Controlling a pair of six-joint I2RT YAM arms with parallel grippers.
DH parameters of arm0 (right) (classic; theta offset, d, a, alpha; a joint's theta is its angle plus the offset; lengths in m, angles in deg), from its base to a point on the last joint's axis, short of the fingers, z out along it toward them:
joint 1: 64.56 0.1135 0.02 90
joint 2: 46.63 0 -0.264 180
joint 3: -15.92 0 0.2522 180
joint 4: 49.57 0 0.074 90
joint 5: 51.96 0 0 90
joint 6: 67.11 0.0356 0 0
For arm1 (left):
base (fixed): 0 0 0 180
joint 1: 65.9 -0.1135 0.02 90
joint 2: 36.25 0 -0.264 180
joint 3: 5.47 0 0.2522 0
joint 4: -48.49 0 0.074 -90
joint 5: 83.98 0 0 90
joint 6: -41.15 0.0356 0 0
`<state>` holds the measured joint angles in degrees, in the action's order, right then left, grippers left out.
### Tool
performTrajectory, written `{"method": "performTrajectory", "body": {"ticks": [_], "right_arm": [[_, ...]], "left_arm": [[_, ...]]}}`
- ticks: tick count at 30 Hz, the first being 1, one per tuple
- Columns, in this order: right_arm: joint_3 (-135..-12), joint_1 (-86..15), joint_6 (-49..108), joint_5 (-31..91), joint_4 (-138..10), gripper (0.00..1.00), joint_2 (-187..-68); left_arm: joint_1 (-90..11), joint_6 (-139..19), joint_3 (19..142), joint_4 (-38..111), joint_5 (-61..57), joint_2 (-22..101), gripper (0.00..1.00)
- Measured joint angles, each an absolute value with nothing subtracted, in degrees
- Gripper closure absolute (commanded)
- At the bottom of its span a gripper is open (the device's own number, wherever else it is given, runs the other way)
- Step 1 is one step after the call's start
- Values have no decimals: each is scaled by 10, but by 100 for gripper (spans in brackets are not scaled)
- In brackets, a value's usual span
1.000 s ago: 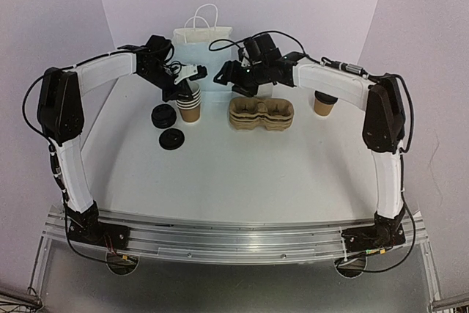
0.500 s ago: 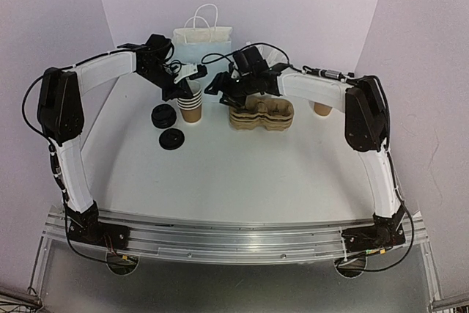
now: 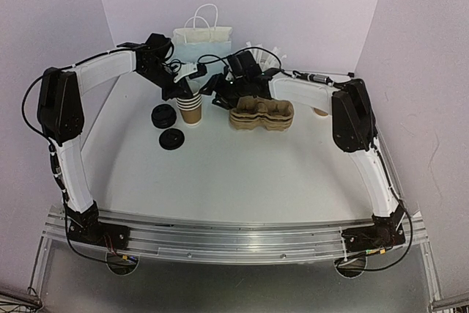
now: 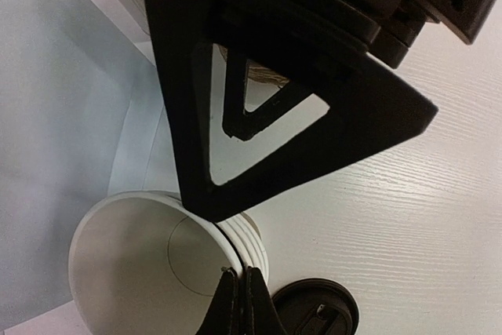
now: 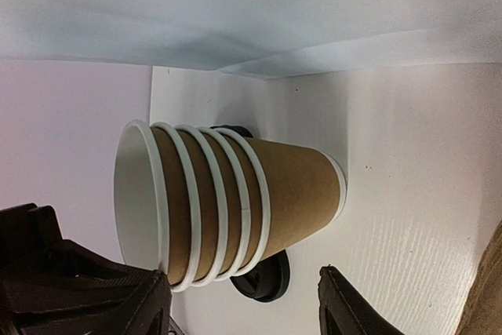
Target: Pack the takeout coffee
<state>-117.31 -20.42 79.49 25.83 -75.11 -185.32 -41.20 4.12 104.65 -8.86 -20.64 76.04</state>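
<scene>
Swung left, my right gripper [image 3: 218, 97], spread, now nears the nested kraft cups [image 3: 191, 111] by the tabletop's [image 3: 242, 174] far edge; my left gripper [image 3: 183, 91] pinches their top rim. Probably light, crushable: squeeze sidewalls gently.

I've swung my right end effector [image 3: 215, 97] leftward off the carrier tray [image 3: 261, 115] until it's just beside the cup stack [image 3: 190, 110]; my left end effector [image 3: 183, 93] has pinched shut on the top rim.
</scene>
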Motion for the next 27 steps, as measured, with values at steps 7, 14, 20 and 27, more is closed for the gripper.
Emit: {"method": "performTrajectory", "body": {"ticks": [7, 14, 20, 27], "right_arm": [[-1192, -204, 805, 258, -740, 43, -1878], [-1192, -204, 809, 259, -736, 45, -1880], [-1179, -204, 811, 262, -716, 46, -1879], [-1166, -202, 805, 275, -705, 46, -1872]], "left_arm": [[-416, 42, 1046, -88, -205, 760, 100], [-416, 43, 1046, -84, -205, 757, 100], [-416, 48, 1053, -86, -208, 751, 100], [-415, 55, 1083, -100, -213, 745, 100]]}}
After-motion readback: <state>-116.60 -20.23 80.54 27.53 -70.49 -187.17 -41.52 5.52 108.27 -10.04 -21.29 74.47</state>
